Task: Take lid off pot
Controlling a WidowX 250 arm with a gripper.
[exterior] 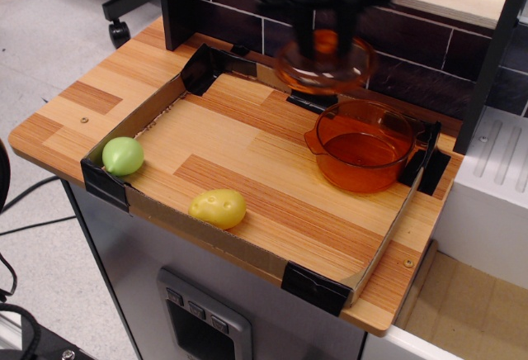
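The lid hangs in the air, slightly left of and above the pot, clamped by its knob in the blurred gripper. Pot sits open at tray's far right corner. Green fruit and yellow fruit lie near left.

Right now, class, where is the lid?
The lid hangs in the gripper, clear of the open pot, up and left of it, before the brick wall.

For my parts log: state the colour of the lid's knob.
Lighter orange than the translucent orange lid, seen in the observation.image view, though blurred, with the pincer holding it.
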